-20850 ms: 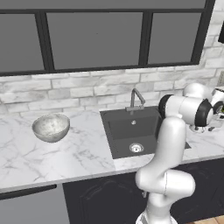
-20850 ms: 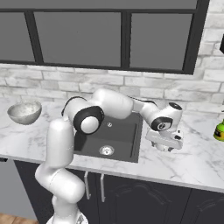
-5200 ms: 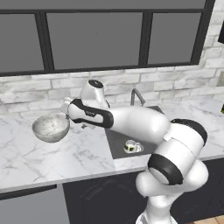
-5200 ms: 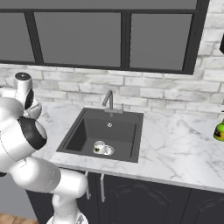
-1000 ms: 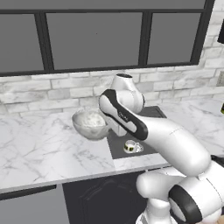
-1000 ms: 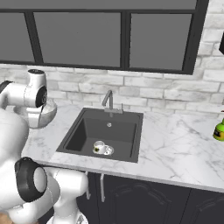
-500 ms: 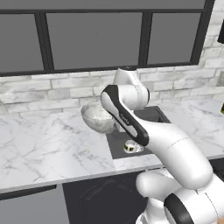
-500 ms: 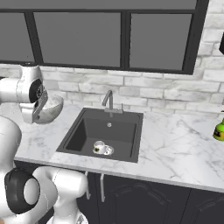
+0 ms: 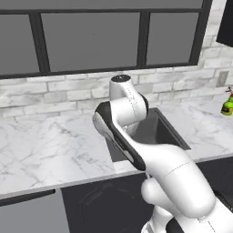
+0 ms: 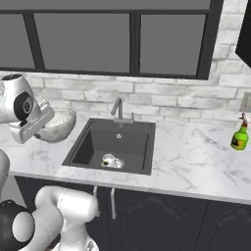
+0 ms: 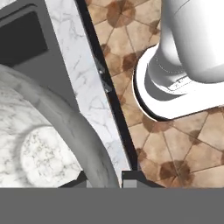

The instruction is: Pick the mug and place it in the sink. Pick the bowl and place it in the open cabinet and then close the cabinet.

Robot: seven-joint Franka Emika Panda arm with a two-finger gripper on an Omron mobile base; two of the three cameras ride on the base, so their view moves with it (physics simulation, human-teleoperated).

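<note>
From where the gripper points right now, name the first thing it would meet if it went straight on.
Beyond the bowl rim clamped in the gripper, probably the marble counter edge beside the sink, with the tiled floor beyond; depth is unclear.

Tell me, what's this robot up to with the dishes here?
The arm is carrying the bowl, its gripper shut on the rim, lifted above the counter left of the sink. The mug already sits in the sink by the drain. A green bottle stands on the counter at the far right.
</note>
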